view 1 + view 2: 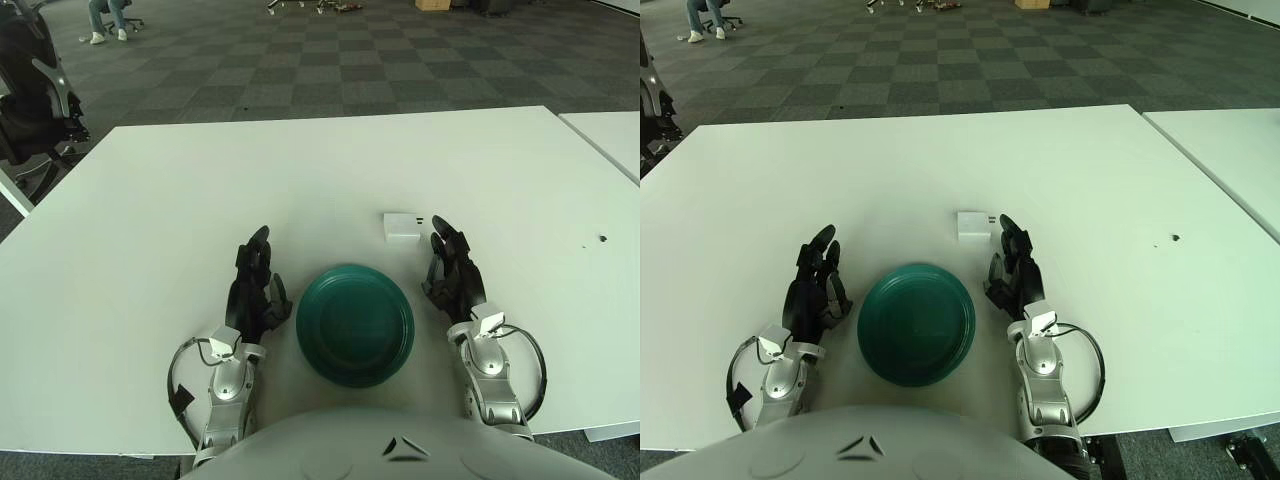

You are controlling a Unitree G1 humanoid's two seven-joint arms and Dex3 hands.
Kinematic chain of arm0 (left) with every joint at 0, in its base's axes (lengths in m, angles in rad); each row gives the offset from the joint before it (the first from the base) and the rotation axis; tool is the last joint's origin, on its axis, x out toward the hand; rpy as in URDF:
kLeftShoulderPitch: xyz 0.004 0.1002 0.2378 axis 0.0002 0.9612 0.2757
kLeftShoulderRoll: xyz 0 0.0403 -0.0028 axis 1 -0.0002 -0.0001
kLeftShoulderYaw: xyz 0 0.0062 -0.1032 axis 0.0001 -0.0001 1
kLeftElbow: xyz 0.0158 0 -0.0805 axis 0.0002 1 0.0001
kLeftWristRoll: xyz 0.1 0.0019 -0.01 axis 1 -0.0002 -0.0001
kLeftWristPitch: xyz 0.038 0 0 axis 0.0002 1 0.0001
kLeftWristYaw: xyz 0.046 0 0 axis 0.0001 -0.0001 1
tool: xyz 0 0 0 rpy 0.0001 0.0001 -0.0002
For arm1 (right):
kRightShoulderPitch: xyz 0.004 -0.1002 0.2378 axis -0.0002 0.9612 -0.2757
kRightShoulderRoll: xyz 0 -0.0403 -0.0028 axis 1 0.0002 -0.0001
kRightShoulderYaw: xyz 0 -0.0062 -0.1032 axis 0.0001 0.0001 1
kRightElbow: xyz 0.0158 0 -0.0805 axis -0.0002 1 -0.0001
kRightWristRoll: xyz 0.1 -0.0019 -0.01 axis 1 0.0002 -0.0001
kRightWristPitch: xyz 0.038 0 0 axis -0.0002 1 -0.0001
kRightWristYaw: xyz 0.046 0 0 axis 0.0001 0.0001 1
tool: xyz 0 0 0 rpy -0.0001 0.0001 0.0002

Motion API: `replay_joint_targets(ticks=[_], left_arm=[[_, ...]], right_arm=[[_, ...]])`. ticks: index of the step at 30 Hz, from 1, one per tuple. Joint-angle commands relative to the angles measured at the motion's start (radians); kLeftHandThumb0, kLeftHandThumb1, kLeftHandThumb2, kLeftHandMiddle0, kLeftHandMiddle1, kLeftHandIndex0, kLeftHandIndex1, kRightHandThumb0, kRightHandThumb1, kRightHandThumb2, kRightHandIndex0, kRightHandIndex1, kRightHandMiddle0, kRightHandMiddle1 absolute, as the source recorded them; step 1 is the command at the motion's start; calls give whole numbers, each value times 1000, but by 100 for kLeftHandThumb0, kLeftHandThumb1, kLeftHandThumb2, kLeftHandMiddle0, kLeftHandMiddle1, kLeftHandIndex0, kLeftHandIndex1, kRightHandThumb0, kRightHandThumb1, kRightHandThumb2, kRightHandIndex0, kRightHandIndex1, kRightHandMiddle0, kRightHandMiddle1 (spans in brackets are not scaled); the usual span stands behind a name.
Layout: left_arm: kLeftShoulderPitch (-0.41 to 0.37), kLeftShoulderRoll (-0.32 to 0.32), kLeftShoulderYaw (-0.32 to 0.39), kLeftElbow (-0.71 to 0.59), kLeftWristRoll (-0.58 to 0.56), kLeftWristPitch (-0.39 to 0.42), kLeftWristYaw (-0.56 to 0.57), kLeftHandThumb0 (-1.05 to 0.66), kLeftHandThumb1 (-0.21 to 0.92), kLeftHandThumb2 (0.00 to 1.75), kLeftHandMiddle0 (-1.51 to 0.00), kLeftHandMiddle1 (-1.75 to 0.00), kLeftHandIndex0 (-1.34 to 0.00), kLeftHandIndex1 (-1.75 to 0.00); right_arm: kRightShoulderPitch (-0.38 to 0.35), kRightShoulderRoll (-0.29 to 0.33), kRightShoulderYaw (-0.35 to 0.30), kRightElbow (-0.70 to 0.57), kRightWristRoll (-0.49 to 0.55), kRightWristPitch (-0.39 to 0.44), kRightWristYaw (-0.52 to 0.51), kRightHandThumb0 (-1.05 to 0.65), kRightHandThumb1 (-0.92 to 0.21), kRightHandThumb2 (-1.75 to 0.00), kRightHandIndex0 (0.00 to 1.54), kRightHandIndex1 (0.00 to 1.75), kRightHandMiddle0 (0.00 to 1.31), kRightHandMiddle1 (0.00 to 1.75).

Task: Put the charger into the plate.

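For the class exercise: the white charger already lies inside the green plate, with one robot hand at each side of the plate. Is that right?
Not quite. The charger is not in the plate: it lies on the white table beyond the plate's far right rim, just left of the right hand's fingertips, as the left eye view shows. The rest holds: the left hand and right hand flank the plate.

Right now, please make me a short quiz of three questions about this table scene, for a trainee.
1. True or false: the white charger already lies inside the green plate.
2. Which hand is nearer to the charger: A) left hand, B) right hand?
3. Fill in: both hands hold ____.

Key:
1. False; it lies on the white table, beyond the plate's far right rim.
2. B.
3. Nothing; the fingers are relaxed, one hand on each side of the plate.
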Motion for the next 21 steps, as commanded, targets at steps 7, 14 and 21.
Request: replay_joint_targets(ticks=[7, 14, 21], left_arm=[[16, -8, 3, 94, 13, 17, 15, -94, 92, 98, -22, -1, 0, -65], [8, -18, 3, 100, 9, 21, 20, -93, 92, 99, -23, -1, 0, -67], [-1, -31, 5, 101, -1, 33, 28, -91, 92, 99, -25, -2, 0, -72]], right_arm=[[-8, -13, -17, -66, 41, 167, 26, -78, -92, -90, 16, 2, 0, 53], [-84, -29, -60, -151, 46, 289, 11, -81, -92, -87, 17, 2, 0, 53], [-207, -38, -75, -191, 13, 355, -21, -85, -92, -85, 21, 3, 0, 63]])
